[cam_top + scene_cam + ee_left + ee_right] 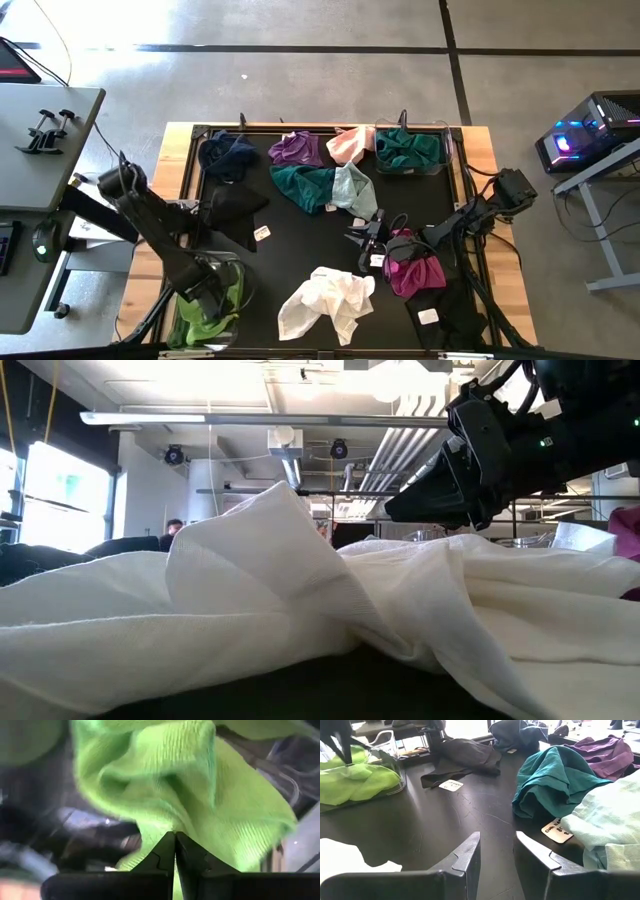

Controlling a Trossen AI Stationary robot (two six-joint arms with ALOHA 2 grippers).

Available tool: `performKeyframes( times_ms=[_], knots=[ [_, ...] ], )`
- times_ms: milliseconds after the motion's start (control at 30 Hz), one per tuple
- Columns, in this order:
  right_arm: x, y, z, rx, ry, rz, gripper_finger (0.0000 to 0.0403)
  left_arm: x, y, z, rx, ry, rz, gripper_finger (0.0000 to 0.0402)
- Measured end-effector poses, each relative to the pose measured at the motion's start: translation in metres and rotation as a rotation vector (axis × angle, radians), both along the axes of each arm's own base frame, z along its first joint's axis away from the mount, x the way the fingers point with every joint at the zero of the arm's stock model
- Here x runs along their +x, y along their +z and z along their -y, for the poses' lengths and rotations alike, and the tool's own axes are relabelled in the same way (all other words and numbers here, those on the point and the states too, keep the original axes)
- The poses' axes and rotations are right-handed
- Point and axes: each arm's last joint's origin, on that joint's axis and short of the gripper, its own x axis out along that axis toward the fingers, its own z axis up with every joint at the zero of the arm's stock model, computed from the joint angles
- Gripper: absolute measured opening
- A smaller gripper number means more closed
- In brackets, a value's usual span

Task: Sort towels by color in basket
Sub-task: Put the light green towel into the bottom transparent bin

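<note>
Left gripper [210, 298] jaws pinched shut over the lime towel [200, 790] in the near-left clear basket [243, 280], right gripper [495, 852] idle, jaws apart, mid-table beside the teal towel [555, 780]; likely next: lift out, check grip.

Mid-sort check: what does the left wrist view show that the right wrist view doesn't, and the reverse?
Left wrist only: the left gripper shut, tips against the lime towel.
Right wrist only: the right gripper open above bare mat, with the teal towel, purple towel and black towel.
Both: lime cloth, seen in the clear basket from the right wrist.
</note>
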Motion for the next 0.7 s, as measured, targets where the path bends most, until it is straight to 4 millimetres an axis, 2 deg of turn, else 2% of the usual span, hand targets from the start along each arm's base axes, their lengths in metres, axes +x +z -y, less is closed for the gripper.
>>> performKeyframes(
  times_ms=[133, 300, 400, 467, 567, 700],
  knots=[
    [0.0, 0.0, 0.0, 0.008, -0.003, 0.003, 0.0108, 0.0, 0.038, 0.002, 0.034, 0.038, 0.022, 0.0001],
    [0.0, -0.001, 0.002, -0.011, -0.006, -0.009, 0.0108, 0.01, 0.064, 0.006, 0.095, -0.02, 0.268, 0.0001],
    [0.001, -0.001, 0.003, 0.0, -0.011, -0.006, 0.0108, 0.018, 0.067, 0.007, 0.118, -0.034, 0.385, 0.0001],
    [0.001, -0.001, 0.003, 0.015, -0.003, -0.004, 0.0108, 0.021, 0.067, 0.006, 0.118, -0.02, 0.393, 0.0005],
    [0.001, -0.001, 0.001, 0.029, 0.03, -0.009, 0.0108, 0.02, 0.065, 0.006, 0.1, 0.016, 0.335, 0.0021],
    [0.001, -0.002, 0.001, 0.021, 0.032, -0.017, 0.0108, 0.007, 0.064, 0.005, 0.114, 0.091, 0.203, 0.0055]
  ],
)
